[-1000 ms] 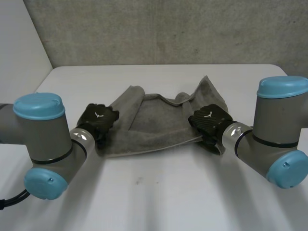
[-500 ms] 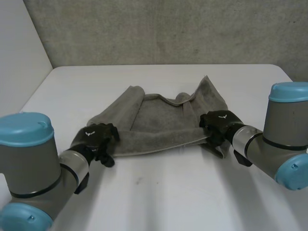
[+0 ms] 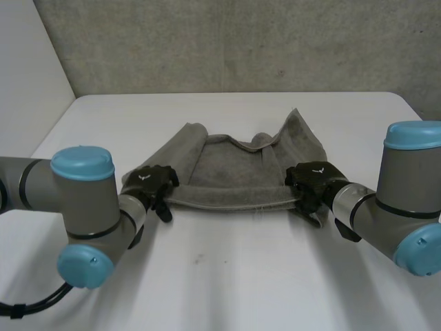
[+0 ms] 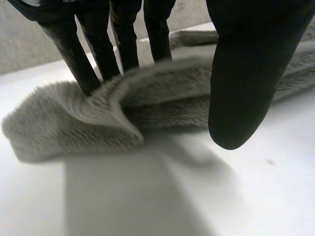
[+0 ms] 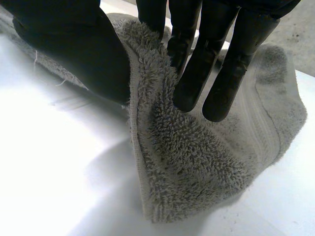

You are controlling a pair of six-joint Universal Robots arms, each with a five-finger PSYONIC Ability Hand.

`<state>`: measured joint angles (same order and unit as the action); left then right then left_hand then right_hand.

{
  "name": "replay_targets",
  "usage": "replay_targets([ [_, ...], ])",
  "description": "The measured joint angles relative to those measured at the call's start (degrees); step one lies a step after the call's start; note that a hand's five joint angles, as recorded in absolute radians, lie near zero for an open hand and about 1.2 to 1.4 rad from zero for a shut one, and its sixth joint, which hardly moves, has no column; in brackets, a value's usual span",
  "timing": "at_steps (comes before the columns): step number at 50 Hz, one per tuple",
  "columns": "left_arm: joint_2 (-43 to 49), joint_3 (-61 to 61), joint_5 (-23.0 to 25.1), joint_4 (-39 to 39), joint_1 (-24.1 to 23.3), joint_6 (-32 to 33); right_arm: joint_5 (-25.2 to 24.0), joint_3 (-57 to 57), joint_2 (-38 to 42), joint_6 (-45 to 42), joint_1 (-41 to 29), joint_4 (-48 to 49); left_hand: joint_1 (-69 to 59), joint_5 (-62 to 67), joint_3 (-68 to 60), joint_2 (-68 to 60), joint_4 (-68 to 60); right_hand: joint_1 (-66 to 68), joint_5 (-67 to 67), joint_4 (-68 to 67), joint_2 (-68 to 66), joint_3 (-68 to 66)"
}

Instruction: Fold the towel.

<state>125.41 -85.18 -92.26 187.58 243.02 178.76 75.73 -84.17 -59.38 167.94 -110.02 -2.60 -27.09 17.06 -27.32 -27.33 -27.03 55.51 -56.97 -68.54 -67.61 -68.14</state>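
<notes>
- Towel [image 3: 238, 172] is lying rumpled on the table [image 3: 227, 276], its near edge stretching between both hands.
- Left hand [image 3: 150, 183] is open at one near towel corner and right hand [image 3: 313, 176] is pinching the other.
- The left hand is not pinching yet, so that corner is risking slipping out when lifted.

Robotics lab or test bench, apparently. Plain white surface [image 3: 227, 283] with rounded far corners, backed closely by a rough grey wall [image 3: 241, 41] like bare concrete; a flat white panel [image 3: 27, 55] closed off the left side. Two grey machine arms with light-blue caps, left arm [image 3: 83, 196] and right arm [image 3: 406, 186], reached over it from the near side. A grey towel [image 3: 234, 179] sat between them.
</notes>
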Motion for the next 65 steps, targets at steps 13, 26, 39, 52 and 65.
replay_targets([
  [13,1.5,2.0,-0.9,3.9,3.1,5.1,0.6,0.3,-0.9,-0.2,1.4,1.6,-36.9,37.5,-38.2,-38.5,-38.6,0.0,0.0,0.0,0.0,0.0],
  [26,-10.4,-4.2,-1.3,2.2,3.6,7.0,0.3,2.1,-3.9,-13.5,1.0,-7.3,-39.1,40.9,-41.8,-42.1,-42.5,0.0,0.0,0.0,0.0,0.0],
  [39,-19.5,-6.0,-1.7,-23.4,3.8,25.2,0.8,2.5,-8.1,-34.0,0.9,-28.6,-39.3,40.9,-41.9,-42.2,-42.7,0.0,-0.1,0.0,0.0,0.0],
  [52,-8.7,3.0,-1.7,-24.2,4.1,28.5,7.8,8.6,-1.9,-44.3,-1.0,-25.1,-39.3,41.3,-42.0,-42.2,-42.7,0.0,-0.8,0.0,0.0,0.0],
  [65,-4.1,35.0,-1.3,2.7,3.9,27.0,14.2,29.1,-2.5,-39.3,-2.8,21.8,-39.6,42.0,-42.2,-42.3,-42.7,0.0,-1.4,0.0,0.0,0.0],
])
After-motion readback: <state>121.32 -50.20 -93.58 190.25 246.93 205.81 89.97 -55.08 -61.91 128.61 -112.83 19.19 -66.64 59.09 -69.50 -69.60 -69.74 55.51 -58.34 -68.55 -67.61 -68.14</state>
